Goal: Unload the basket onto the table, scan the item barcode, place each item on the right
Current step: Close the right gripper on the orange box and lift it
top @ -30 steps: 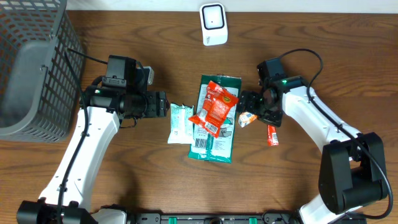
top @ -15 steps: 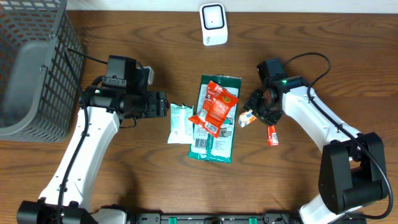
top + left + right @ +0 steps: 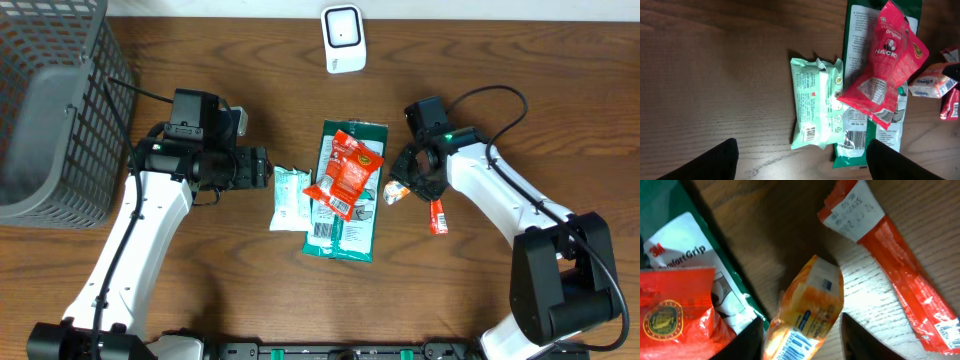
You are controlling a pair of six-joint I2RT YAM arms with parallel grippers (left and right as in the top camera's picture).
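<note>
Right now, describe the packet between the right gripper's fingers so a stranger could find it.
Start at the green packet in the middle of the table and look past its right edge. There, between the fingers of the right gripper, lies a small orange-and-white packet with a barcode. Its neighbour, a red stick sachet, is thinner and longer.

The right gripper (image 3: 406, 180) hangs over a small orange packet (image 3: 397, 193), with a red stick sachet (image 3: 437, 216) close beside its fingers. A mint-green packet (image 3: 289, 198) lies just ahead of the left gripper (image 3: 266, 167).
</note>
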